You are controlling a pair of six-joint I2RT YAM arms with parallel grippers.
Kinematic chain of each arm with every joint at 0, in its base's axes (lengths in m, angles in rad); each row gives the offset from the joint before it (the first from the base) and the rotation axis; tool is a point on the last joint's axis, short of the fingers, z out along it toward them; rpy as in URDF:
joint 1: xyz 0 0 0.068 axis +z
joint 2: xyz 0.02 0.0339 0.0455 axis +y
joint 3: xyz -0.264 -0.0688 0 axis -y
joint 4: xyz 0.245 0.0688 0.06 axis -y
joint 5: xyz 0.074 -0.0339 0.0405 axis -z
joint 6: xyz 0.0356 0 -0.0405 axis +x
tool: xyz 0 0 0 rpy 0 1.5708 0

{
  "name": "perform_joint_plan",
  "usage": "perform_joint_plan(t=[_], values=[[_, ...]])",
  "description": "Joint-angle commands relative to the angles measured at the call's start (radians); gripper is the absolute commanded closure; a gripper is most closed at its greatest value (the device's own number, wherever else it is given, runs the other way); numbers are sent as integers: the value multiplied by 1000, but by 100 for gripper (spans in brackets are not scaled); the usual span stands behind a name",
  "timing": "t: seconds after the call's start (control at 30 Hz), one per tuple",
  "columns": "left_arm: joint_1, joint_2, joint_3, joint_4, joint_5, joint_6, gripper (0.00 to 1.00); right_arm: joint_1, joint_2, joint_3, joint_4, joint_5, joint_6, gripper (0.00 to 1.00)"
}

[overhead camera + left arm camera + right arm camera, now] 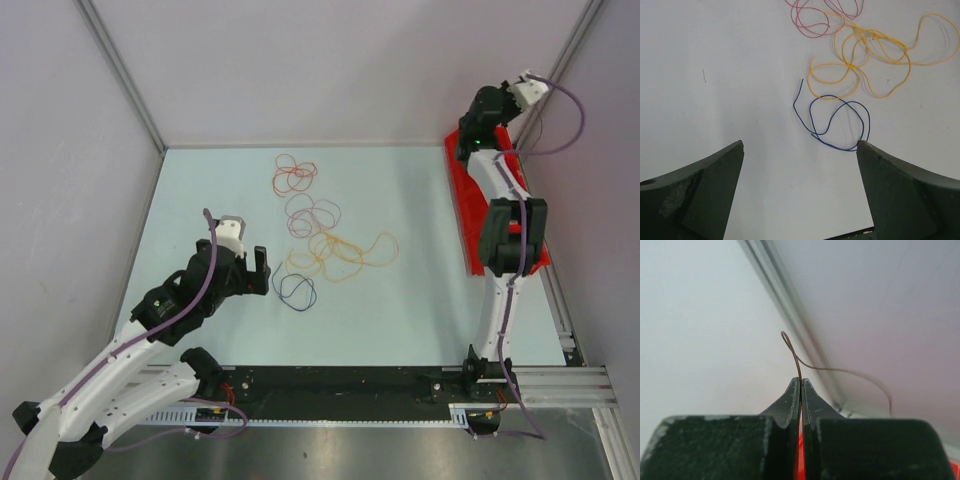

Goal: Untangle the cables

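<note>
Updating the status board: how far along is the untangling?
Done: one thin brown cable is clear of the pile, pinched by the right gripper, jaws shut. In hand: left gripper, jaws open, hovers at the blue cable. Left: pink cable and orange cable overlap; red cable sits close behind.

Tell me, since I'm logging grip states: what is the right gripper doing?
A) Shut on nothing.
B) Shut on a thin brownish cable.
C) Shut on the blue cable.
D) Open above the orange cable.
B: the right wrist view shows the right gripper closed, fingers pressed together, with a thin brownish cable sticking out from between them.
</note>
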Motion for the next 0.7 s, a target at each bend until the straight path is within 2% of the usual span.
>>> perform_joint_plan(t=[0.0, 0.03, 0.07, 0.2, 0.37, 0.63, 0.67], values=[[6, -2, 1, 4, -21, -19, 0, 49, 205, 125, 665, 209, -768, 100], [8, 0, 1, 4, -21, -21, 0, 52, 224, 131, 777, 209, -831, 100], [6, 3, 1, 4, -21, -21, 0, 52, 236, 133, 802, 215, -872, 100], [6, 9, 1, 3, -21, -21, 0, 43, 242, 86, 774, 246, -836, 100], [6, 15, 1, 4, -17, -19, 0, 38, 259, 76, 794, 263, -865, 100], [8, 8, 1, 6, -14, -18, 0, 107, 158, -39, 668, 341, -744, 100], [6, 6, 1, 7, -11, -18, 0, 118, 147, -51, 598, 358, -715, 100]])
